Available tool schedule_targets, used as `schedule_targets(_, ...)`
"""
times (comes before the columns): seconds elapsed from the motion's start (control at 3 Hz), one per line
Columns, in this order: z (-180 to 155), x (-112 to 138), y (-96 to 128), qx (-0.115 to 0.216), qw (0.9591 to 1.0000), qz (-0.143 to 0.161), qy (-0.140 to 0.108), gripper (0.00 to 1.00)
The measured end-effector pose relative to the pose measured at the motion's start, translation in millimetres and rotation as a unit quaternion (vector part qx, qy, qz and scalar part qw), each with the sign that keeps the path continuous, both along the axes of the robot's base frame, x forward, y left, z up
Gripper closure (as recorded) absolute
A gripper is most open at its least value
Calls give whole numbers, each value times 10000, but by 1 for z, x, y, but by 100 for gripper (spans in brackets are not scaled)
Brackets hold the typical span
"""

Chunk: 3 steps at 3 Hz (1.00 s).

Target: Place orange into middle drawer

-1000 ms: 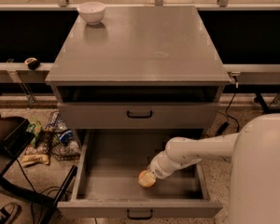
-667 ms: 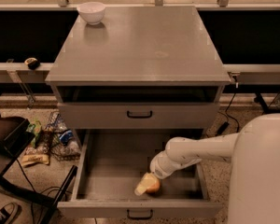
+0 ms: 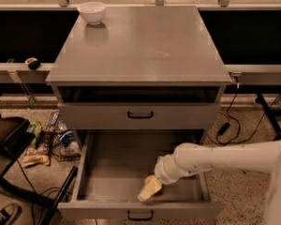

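Jaws: cannot tell whether spread or closed; the tip reads as one pale shape.
Orange point(image 3: 153, 180): a rounded pale-orange patch at the gripper tip, inside the drawer, at about 5 o'clock from the floor's centre. Whether it rests on the floor cannot be told.
Gripper point(image 3: 146, 194): inside the drawer, tip angled toward 7 o'clock, close to the front wall.
Arm point(image 3: 215, 158): white, enters from 3 o'clock over the right side wall.
Drawer point(image 3: 114, 170): pulled well out, floor and low walls in view.
Change: over the last second the tip has shifted from mid-floor toward 6 o'clock and tilted downward, the orange staying behind in the drawer.
Meaning: judged to be just after the release. The orange is already within the walls, so withdrawal appears to be all that remains.
Upper front point(image 3: 98, 116): closed, directly above the drawer at 12 o'clock.
Bowl point(image 3: 92, 11): white, at 11 o'clock on the cabinet top point(image 3: 140, 50), well apart from the work.
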State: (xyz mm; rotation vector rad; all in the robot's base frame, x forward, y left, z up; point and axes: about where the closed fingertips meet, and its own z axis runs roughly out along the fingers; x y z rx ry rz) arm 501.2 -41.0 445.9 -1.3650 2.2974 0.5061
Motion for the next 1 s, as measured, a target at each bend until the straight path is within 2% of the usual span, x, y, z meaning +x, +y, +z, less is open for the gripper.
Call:
schedule_targets(0.33,65,-74,5,-103,9992,210,-329,0)
schedule_targets(0.67,103,-164,1,-335,9986,397,54,0)
schedule_targets(1.0,165,-192,0,-466,9987,126,-168,0)
